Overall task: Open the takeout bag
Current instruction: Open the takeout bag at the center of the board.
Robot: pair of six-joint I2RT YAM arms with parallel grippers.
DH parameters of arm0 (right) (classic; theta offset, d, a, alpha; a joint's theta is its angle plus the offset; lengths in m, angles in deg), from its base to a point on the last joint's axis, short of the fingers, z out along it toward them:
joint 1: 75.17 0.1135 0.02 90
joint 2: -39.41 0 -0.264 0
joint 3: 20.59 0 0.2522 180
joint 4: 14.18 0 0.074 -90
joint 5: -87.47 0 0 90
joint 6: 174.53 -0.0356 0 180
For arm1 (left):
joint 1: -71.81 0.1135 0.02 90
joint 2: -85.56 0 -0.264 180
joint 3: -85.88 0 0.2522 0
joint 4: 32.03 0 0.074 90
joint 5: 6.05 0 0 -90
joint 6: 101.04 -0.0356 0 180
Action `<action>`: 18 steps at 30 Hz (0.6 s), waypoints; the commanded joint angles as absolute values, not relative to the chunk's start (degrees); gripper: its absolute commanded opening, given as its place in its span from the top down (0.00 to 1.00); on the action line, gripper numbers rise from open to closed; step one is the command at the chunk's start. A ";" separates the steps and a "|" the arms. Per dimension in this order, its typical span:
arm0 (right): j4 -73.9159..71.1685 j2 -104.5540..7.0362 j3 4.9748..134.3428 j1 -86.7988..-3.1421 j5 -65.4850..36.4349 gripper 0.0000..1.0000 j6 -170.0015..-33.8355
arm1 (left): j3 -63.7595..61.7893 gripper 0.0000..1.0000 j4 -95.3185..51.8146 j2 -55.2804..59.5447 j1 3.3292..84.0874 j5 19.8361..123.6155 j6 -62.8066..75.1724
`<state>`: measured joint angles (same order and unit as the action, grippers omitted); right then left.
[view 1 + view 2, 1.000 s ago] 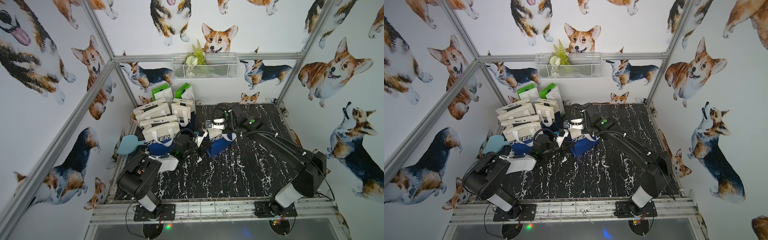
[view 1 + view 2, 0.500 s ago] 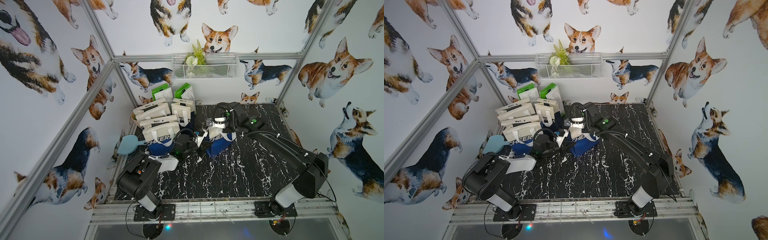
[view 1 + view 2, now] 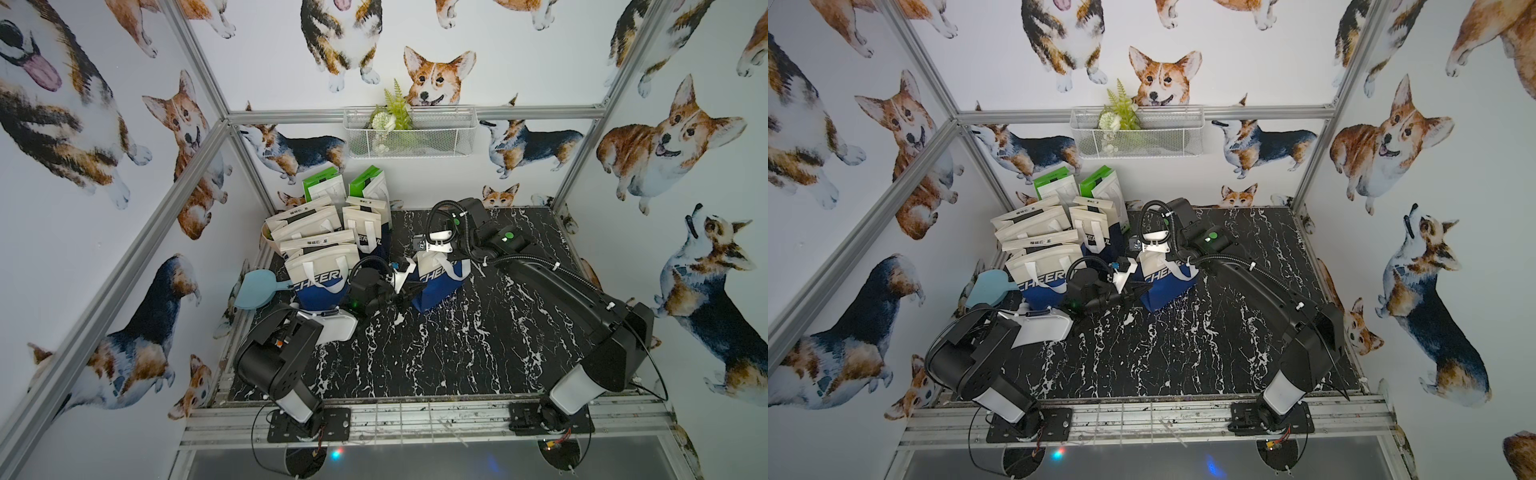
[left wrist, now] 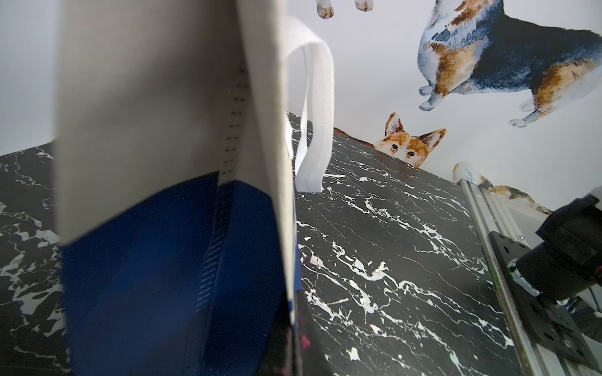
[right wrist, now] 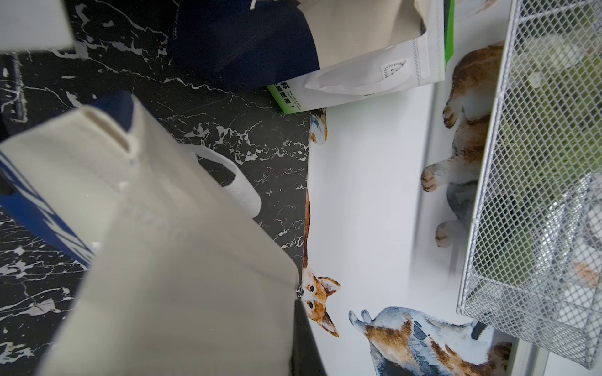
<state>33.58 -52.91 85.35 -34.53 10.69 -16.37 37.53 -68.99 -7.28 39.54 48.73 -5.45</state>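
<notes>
- The bag (image 3: 440, 282), cream on top and blue below, stands upright on the bench (image 3: 457, 353), a little back of the middle.
- The left end effector (image 3: 406, 293) is low against the bag's left side edge. It is closed, and from the left wrist camera the fabric (image 4: 156, 162) runs right down to where the fingers would be, so it looks pinched on that edge.
- The right end effector (image 3: 434, 251) sits at the bag's top rim, reaching in from the right. It too is closed, with the cream panel (image 5: 169, 276) filling the wrist view up to the camera, so it appears to be gripping the rim.
- A white handle (image 4: 317, 107) hangs loose down the bag's far face.
- The bag's mouth looks narrow and folded, and I cannot see what is inside.
- Other bags (image 3: 320, 249) crowd the bench's rear left corner, upright and leaning on one another. The nearest of them stands just left of the left end effector.
- A wire basket (image 3: 440, 137) hangs on the back wall, well apart from the bag, and holds a green plant (image 3: 392, 112) with white flowers.
</notes>
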 commanded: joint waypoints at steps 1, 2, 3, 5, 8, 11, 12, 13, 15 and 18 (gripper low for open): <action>29.25 -52.35 85.74 -35.57 12.40 0.99 -17.30 | 37.56 1.00 -66.50 -7.35 39.46 48.17 -6.38; 29.53 -52.28 85.36 -35.95 11.73 0.95 -18.35 | 37.57 1.00 -66.48 -7.19 39.47 48.18 -6.42; 29.48 -52.33 84.78 -36.35 11.15 0.84 -19.22 | 37.66 1.00 -66.36 -7.09 39.46 48.27 -6.44; 29.37 -52.02 83.60 -36.70 10.54 0.69 -20.55 | 37.57 1.00 -66.27 -7.17 39.46 48.37 -6.46; 28.17 -51.35 81.40 -37.06 9.71 0.65 -21.80 | 37.40 1.00 -66.21 -7.41 39.46 48.56 -6.29; 28.03 -51.05 80.30 -37.13 9.09 0.65 -22.53 | 37.41 1.00 -66.25 -7.35 39.46 48.55 -6.31; 28.05 -51.03 80.02 -37.19 9.16 0.65 -22.70 | 37.40 1.00 -66.10 -7.33 39.46 48.54 -6.29; 27.97 -51.03 79.71 -37.20 9.26 0.65 -22.74 | 37.38 1.00 -66.05 -7.27 39.49 48.54 -6.31; 27.62 -50.90 79.30 -37.29 8.84 0.69 -22.95 | 37.49 1.00 -66.00 -7.24 39.46 48.67 -6.37; 26.74 -50.95 79.51 -37.29 9.39 0.78 -23.20 | 37.43 1.00 -65.91 -7.23 39.49 48.65 -6.38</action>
